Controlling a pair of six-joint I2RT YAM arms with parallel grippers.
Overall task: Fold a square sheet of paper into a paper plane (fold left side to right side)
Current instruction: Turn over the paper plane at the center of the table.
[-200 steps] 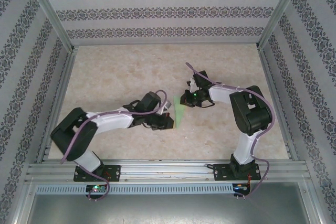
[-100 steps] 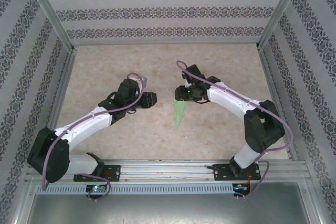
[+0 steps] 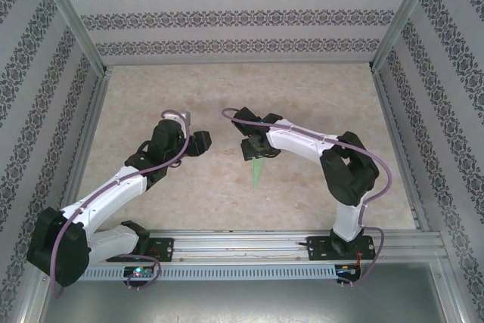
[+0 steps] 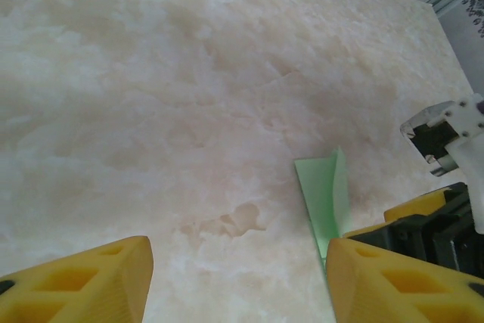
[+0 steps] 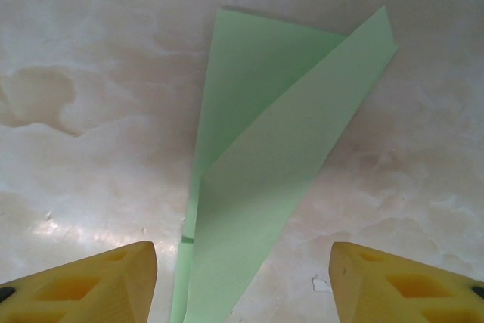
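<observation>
Beige marbled table: broad bare surface inside patterned walls; the paper lies near its middle.
Left end effector: released, yellow fingers spread with nothing between them; just left of the paper and apart from it.
Right end effector: released, spread over the plane's wide end, grasping nothing.
Paper plane: light green narrow dart, point toward the arms; the upper flap sits askew over the lower layer, tail corners unmatched.
Step in hand: probably flattening the last fold. Line up the flap edges first, then press along the crease from wide end to point.
Edges and room: open table on every side, walls well apart. The two end effectors are near each other, so it seems safer to move one at a time.
</observation>
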